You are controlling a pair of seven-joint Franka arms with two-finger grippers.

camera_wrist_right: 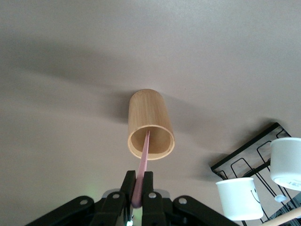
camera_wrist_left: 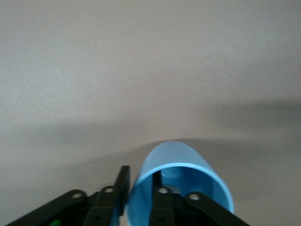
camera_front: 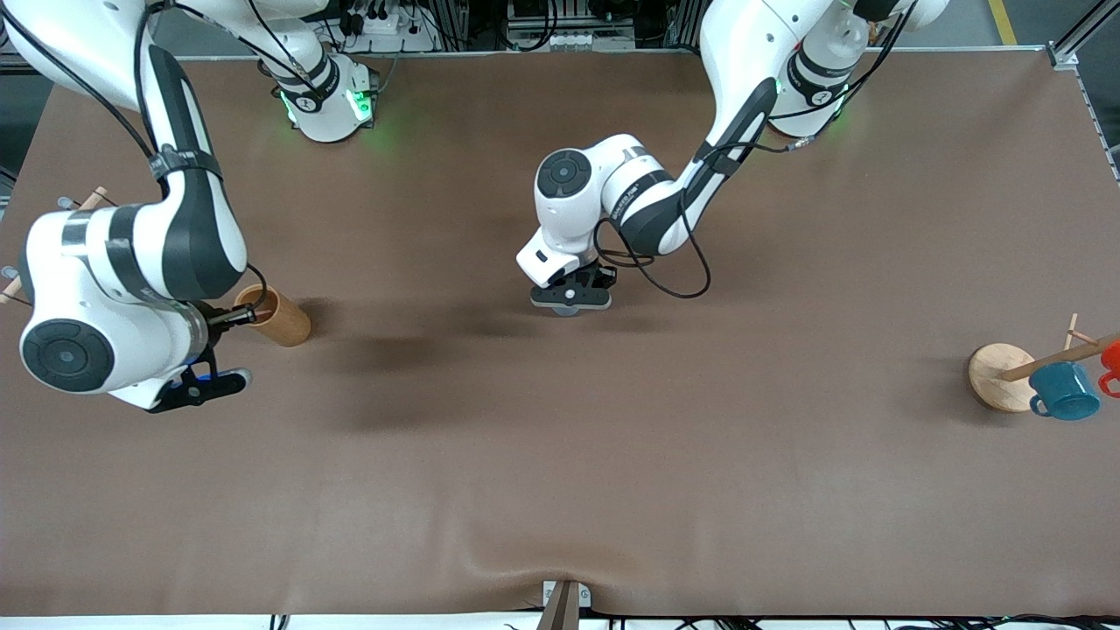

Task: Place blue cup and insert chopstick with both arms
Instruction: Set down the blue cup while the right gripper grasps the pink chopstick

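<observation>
My left gripper (camera_front: 570, 297) is low over the middle of the table. In the left wrist view it (camera_wrist_left: 142, 182) is partly open and opening around the wall of the blue cup (camera_wrist_left: 181, 162), with one finger inside and one outside. The gripper hides the cup in the front view. My right gripper (camera_front: 236, 317) is beside the brown wooden cylinder (camera_front: 278, 317) at the right arm's end of the table. In the right wrist view it (camera_wrist_right: 138, 179) is shut on the pink chopstick (camera_wrist_right: 143, 157). The chopstick's tip reaches into the open mouth of the cylinder (camera_wrist_right: 148, 120).
A wooden mug tree (camera_front: 997, 376) with a teal mug (camera_front: 1063, 391) and a red mug (camera_front: 1111, 360) stands at the left arm's end of the table. White cups (camera_wrist_right: 240, 197) and a black rack (camera_wrist_right: 244, 162) show in the right wrist view near the cylinder.
</observation>
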